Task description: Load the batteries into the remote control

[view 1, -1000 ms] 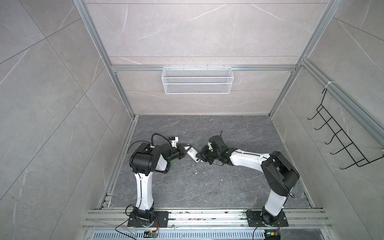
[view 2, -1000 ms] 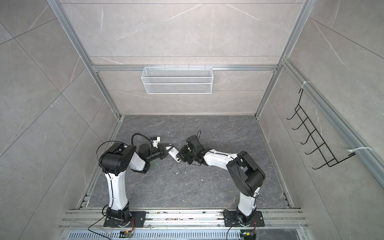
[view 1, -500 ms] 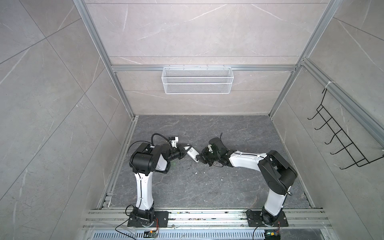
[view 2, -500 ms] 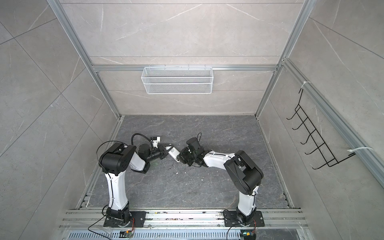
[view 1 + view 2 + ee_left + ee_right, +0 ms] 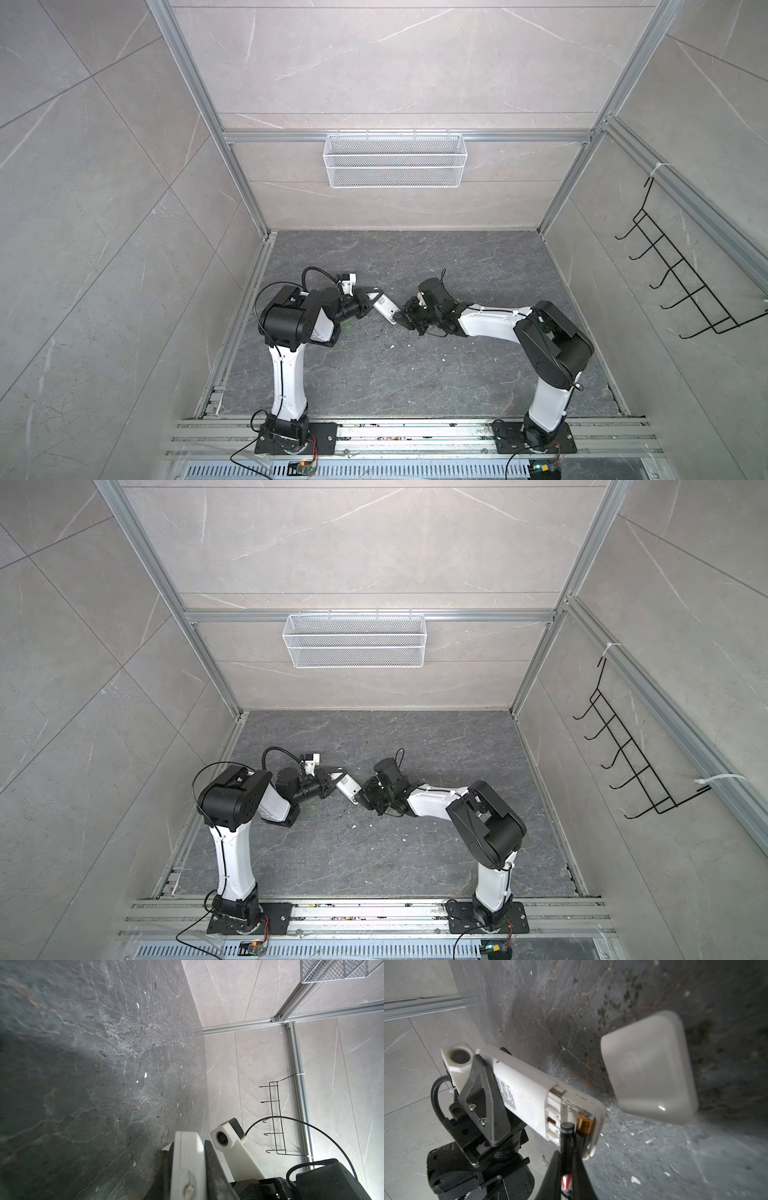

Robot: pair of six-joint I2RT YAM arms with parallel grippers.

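Clamping the remote control [image 5: 525,1095] in my left gripper [image 5: 372,300], between both arms with its open bay [image 5: 560,1113] facing my right gripper [image 5: 568,1160], lets that one, pinching the loose battery [image 5: 567,1136], nose it in beside the seated battery [image 5: 585,1128].

No text is legible in any view. Right wrist view: a printed label [image 5: 508,1094] of several lines of small black characters sits on the white back of the remote control [image 5: 529,1088]; we cannot read them, as they are too small and blurred. The black battery [image 5: 567,1142] at the open compartment carries a red-and-white mark low on its sleeve, which is also unreadable. On the gold-banded battery [image 5: 584,1126] beside it we can make out no characters. In both top views the remote control is too small for us to resolve any print.
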